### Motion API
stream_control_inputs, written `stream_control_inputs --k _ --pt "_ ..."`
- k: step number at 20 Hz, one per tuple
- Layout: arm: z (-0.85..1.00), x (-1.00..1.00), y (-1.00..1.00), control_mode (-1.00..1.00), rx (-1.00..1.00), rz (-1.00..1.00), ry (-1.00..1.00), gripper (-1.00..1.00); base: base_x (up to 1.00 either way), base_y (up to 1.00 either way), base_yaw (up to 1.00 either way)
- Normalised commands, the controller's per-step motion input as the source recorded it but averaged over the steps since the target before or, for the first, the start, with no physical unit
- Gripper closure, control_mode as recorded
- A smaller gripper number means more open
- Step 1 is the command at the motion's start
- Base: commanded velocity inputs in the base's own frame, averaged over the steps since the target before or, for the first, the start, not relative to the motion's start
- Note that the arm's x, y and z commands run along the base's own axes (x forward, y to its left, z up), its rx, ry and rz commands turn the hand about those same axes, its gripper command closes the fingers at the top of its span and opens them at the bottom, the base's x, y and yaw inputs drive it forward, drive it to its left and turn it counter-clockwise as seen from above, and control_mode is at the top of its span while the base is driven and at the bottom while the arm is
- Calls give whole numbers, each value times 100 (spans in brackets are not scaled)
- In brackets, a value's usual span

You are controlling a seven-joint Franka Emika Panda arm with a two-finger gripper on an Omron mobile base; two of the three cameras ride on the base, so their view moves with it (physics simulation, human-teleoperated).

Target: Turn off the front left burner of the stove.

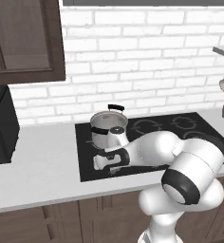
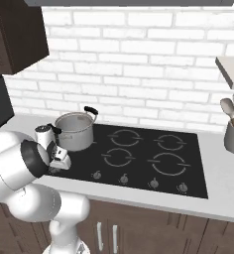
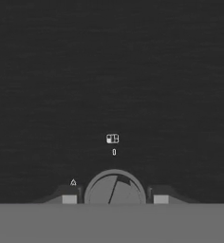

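Here the two-finger gripper [image 3: 115, 198] straddles a round silver knob [image 3: 115, 189], one dark fingertip [image 3: 69, 198] at each side, seemingly pinching it; the knob's line mark points away, slightly right. Beyond the jaws spreads the flat black glass stove [image 3: 112, 71], its tiny white burner icon [image 3: 112, 138] just ahead.

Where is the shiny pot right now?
The steel pot sits on the back left of the black stove, near the brick wall, just behind the robot's hand; in the left base view it shows above the wrist.

Fingers [image 3: 69, 198] half-spread, arm bent low
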Motion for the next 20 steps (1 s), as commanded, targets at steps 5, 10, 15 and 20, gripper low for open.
stream_control_inputs --k 5,10,15,20 --pt "0 -7 -1 -100 3 -25 0 100 0 0 0" --pt "-2 -29 -13 -100 6 -32 0 100 0 0 0" --pt "-8 -34 -16 -100 7 -38 0 100 0 0 0" --pt "-13 -32 -15 -100 6 -41 0 100 0 0 0"
